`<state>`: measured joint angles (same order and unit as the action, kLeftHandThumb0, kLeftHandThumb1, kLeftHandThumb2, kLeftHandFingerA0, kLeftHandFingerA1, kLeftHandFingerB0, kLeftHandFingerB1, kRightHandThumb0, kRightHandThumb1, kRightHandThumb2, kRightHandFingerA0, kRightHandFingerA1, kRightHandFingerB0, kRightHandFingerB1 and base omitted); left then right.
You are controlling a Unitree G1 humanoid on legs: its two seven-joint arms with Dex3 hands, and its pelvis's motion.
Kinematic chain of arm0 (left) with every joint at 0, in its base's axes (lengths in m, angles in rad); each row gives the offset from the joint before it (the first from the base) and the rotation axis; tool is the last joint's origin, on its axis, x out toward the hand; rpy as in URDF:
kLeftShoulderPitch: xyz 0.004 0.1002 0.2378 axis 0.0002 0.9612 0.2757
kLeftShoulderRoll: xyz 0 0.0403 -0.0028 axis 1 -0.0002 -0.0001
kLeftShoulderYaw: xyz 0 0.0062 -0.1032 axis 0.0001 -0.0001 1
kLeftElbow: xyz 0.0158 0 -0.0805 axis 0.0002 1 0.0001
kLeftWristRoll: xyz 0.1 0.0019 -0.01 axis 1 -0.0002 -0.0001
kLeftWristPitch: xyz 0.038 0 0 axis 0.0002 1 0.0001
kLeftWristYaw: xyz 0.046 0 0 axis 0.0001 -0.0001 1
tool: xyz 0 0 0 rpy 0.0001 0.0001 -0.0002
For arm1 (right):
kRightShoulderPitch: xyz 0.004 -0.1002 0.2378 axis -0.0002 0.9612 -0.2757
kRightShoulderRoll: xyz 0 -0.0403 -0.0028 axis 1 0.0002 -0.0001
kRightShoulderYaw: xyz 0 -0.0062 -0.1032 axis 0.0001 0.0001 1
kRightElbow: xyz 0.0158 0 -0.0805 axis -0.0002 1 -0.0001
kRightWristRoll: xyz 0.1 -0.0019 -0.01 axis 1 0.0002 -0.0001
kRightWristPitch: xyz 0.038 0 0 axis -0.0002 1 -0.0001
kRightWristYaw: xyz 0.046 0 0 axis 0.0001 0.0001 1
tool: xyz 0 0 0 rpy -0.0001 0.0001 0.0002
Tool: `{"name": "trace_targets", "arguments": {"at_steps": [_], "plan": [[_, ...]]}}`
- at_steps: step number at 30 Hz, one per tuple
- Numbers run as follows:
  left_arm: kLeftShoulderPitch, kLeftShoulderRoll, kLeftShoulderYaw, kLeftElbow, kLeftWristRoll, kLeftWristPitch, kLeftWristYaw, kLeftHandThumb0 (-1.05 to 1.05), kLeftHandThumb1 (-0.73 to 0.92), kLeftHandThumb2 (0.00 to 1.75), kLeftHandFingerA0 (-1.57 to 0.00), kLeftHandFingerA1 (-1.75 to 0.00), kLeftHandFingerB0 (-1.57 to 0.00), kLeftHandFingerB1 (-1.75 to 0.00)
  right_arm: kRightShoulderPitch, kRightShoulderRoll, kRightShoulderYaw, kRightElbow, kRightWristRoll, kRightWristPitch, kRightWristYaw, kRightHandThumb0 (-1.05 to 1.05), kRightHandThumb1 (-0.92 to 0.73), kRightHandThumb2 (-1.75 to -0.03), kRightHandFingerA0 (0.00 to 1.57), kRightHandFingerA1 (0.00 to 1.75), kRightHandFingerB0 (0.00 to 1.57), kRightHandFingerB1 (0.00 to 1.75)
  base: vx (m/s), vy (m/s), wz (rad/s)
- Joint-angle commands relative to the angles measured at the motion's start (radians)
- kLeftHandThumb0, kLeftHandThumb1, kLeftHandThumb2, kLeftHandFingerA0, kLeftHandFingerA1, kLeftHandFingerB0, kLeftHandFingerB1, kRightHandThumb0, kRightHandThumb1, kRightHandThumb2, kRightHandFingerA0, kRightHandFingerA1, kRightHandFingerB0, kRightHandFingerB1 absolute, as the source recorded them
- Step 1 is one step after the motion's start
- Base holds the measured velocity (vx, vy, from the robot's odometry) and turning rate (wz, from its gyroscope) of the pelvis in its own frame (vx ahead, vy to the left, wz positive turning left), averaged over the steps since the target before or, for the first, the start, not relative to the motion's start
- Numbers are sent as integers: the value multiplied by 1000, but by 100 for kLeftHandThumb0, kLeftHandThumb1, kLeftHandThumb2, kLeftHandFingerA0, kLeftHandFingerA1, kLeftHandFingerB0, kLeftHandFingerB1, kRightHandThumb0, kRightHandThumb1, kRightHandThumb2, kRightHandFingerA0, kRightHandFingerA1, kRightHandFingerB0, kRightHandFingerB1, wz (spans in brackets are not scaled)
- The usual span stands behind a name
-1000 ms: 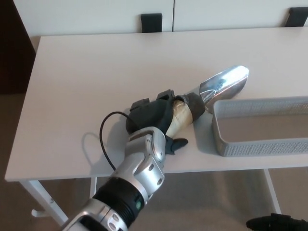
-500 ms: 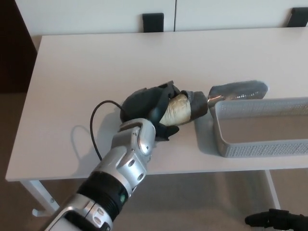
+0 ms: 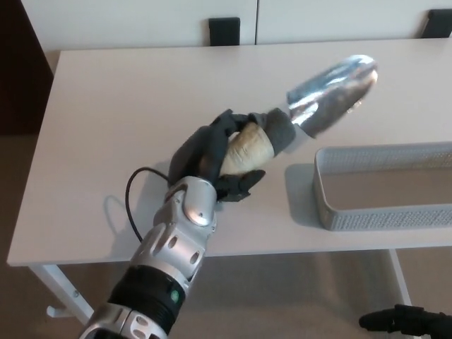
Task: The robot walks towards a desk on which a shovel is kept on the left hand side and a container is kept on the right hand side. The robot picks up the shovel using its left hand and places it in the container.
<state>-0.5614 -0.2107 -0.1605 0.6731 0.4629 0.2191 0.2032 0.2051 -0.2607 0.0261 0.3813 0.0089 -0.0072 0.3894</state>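
White table (image 3: 127, 106) carries the bin (image 3: 385, 215) at your right. Your left hand (image 3: 212, 152) clasps the shovel (image 3: 304, 116) by its handle, raised left of the bin. Swing low and the blade may clip the rim.

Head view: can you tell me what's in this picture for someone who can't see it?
The robot's left hand grips a shovel by its pale handle, its shiny metal blade raised and pointing toward the far right. A grey mesh container sits on the white desk to the right.
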Motion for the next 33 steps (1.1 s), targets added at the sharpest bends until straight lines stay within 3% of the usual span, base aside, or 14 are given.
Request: {"name": "trace_targets", "arguments": {"at_steps": [1,4,6,9,11,13,14,15,16,17,21,24,28,33], "plan": [[14,-26,110,-20,-146,-65,34,-24,84,67,-105,-138,-77,-83,8,-13,3,-7,-7,12,-3,-18,-58,-56,76,60,62,53,0,0,0],[22,-25,119,-29,-142,-112,53,-24,85,67,-103,-139,-77,-84,5,-16,7,0,-13,8,-3,-19,-58,-56,75,60,62,53,0,0,0],[9,-29,131,-51,-160,-84,33,-24,88,65,-99,-139,-73,-68,3,-20,10,1,-15,3,-1,-19,-58,-56,75,60,61,53,0,0,0],[-7,-22,117,-93,-160,-88,11,-25,84,69,-89,-151,-71,-87,1,-23,12,-4,-20,10,-7,-20,-57,-56,75,59,62,53,0,0,0],[-23,-20,97,-152,-166,-39,-30,-29,82,69,-83,-157,-71,-86,4,-25,8,-13,-12,15,0,-19,-58,-56,74,60,61,52,0,0,0],[-18,-3,51,-213,-147,-51,-63,-28,81,67,-86,-144,-74,-80,0,-24,10,-12,-12,22,1,-19,-59,-56,74,60,61,52,0,0,0],[-14,2,22,-266,-145,-25,-97,-31,83,68,-97,-142,-79,-93,0,-23,11,-9,-10,22,3,-18,-59,-57,75,60,61,53,0,0,0],[-13,8,-9,-322,-137,11,-133,-36,66,103,-103,-118,-78,-87,-3,-23,12,-5,-9,24,4,-18,-59,-57,74,60,61,53,0,0,0],[-11,11,-15,-331,-140,19,-135,-36,66,103,-103,-118,-78,-87,-5,-24,12,-4,-10,25,5,-18,-59,-57,74,60,61,53,0,0,0],[-9,20,-35,-359,-141,23,-160,-31,82,66,-88,-142,-80,-97,-8,-23,12,2,-7,24,8,-18,-59,-57,73,60,61,53,0,0,0],[-4,50,-146,-513,-111,117,-260,-25,80,71,-93,-131,-82,-99,-5,-27,14,1,-11,19,10,-20,-58,-56,73,59,60,53,0,0,0],[3,82,-215,-549,-80,98,-271,-24,79,73,-85,-151,-78,-106,-4,-33,19,2,-19,2,9,-20,-58,-56,74,59,61,53,0,0,0],[-25,129,-316,-572,-35,153,-324,-25,74,82,-87,-147,-79,-96,-6,-34,22,9,-17,4,10,-20,-58,-56,74,59,62,53,0,0,0],[-49,144,-373,-563,-33,239,-380,-25,79,70,-77,-154,-71,-105,-8,-33,22,14,-13,9,11,-20,-57,-56,75,59,62,52,0,0,0]]}}
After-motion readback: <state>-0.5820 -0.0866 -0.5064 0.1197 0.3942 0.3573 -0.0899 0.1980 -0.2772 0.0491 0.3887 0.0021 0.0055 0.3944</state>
